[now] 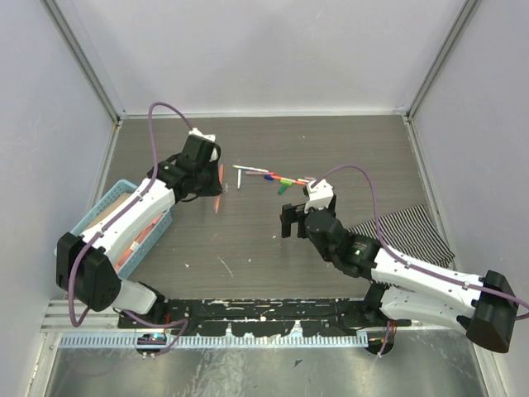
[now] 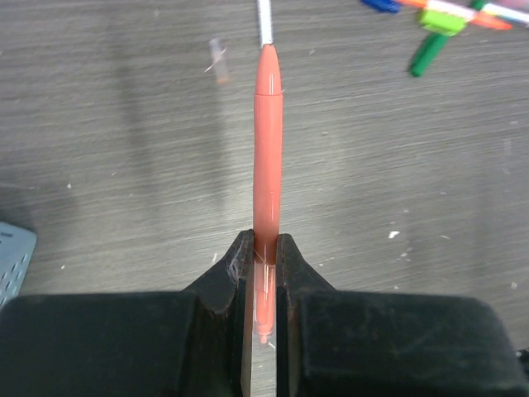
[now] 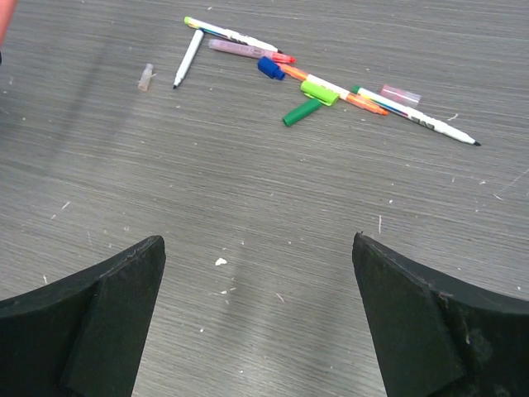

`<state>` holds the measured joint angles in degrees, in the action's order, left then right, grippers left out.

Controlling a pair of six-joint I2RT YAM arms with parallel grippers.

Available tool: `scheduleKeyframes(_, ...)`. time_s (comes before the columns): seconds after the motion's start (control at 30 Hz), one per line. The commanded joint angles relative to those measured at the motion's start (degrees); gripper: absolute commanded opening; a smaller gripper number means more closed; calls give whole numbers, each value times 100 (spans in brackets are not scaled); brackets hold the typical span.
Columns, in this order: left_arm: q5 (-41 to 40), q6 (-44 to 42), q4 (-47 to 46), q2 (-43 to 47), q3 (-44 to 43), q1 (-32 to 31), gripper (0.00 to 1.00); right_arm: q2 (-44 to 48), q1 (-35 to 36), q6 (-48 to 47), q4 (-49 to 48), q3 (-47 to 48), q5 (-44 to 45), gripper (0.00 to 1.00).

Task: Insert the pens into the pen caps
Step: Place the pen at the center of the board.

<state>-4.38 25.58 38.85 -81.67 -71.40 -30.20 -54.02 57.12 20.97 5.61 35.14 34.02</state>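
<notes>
My left gripper (image 2: 264, 244) is shut on an all-orange pen (image 2: 268, 149), which sticks straight out ahead of the fingers above the table; from above this pen (image 1: 217, 203) hangs beside the left gripper (image 1: 213, 178). The other pens (image 3: 231, 35) lie in a loose row further back, among them a white one with a dark tip (image 3: 188, 58). Among them lie pen caps: blue (image 3: 269, 68), lime (image 3: 319, 91), dark green (image 3: 302, 112), pinkish (image 3: 400, 93), and a clear one (image 3: 146, 77) off to the left. My right gripper (image 3: 258, 248) stands open and holds nothing, short of that row.
A blue basket (image 1: 106, 205) sits at the table's left edge under the left arm. A striped cloth (image 1: 413, 231) lies at the right, beside the right arm. Grey walls close the table on three sides.
</notes>
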Motion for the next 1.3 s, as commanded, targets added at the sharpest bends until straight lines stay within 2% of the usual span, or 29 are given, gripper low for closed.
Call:
scheduleKeyframes(0.0, -571, 4, 56, -212, 346, 14, 0, 27, -20, -58, 61, 376, 296, 100)
scheduleKeyframes(0.27, -537, 393, -344, -556, 1101, 14, 0, -3, -21, 100, 57, 292, 243, 100)
scheduleKeyframes(0.67, -169, 875, -959, -603, 2006, -38, 0, -53, -17, 131, 109, 284, 91, 100)
scheduleKeyframes(0.97, -173, 983, -1093, -806, 2195, -163, 0, -41, -14, 135, 41, 214, -235, 100)
scheduleKeyframes(1.07, -195, 990, -1090, -842, 2216, -171, 6, -55, -24, 131, 28, 214, -263, 100)
scheduleKeyframes(1.27, -278, 985, -1063, -881, 2229, -176, 26, -60, -15, 77, 58, 222, -303, 100)
